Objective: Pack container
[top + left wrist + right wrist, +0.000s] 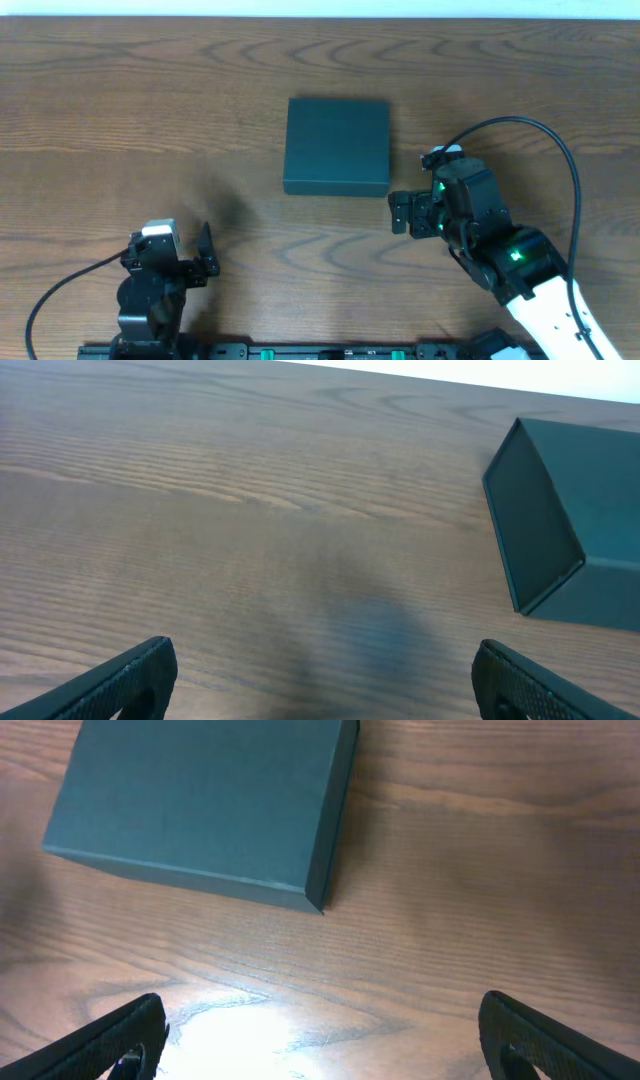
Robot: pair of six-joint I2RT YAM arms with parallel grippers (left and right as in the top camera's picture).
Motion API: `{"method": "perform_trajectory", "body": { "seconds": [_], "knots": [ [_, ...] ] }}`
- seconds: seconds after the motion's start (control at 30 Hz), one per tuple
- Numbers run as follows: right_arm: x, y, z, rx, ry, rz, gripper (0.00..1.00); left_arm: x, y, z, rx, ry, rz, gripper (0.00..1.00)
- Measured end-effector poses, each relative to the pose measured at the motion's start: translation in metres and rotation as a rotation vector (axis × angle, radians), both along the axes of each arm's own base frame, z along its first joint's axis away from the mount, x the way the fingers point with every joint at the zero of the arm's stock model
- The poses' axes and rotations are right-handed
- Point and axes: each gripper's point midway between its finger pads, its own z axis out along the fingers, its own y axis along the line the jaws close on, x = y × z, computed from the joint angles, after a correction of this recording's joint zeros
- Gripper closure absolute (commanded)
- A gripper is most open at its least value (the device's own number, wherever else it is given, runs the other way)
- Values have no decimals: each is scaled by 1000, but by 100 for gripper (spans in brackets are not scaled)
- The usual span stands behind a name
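The container (337, 146) is a dark teal-green square box lying flat and closed in the middle of the wooden table. It also shows at the right edge of the left wrist view (565, 520) and at the upper left of the right wrist view (205, 805). My right gripper (411, 213) is open and empty, just right of and below the container's near right corner; its fingers show in the right wrist view (325, 1040). My left gripper (188, 248) is open and empty at the front left, well away from the container; its fingers show in the left wrist view (325, 685).
The wooden table (120, 110) fills the view. A black cable (560, 160) loops from the right arm over the table's right side. A bright light glare lies on the wood under the right gripper (240, 1035).
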Motion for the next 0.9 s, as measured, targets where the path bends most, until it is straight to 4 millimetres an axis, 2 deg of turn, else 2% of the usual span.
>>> {"method": "perform_trajectory", "body": {
  "seconds": [0.3, 0.57, 0.9],
  "knots": [
    [0, 0, 0, 0, 0, 0, 1, -1, 0, 0, -1, -29, 0, 5],
    [0, 0, 0, 0, 0, 0, 1, -2, -1, -35, 1, 50, -3, 5],
    [0, 0, 0, 0, 0, 0, 1, -1, -1, -33, 4, 44, -5, 5]
  ]
}}
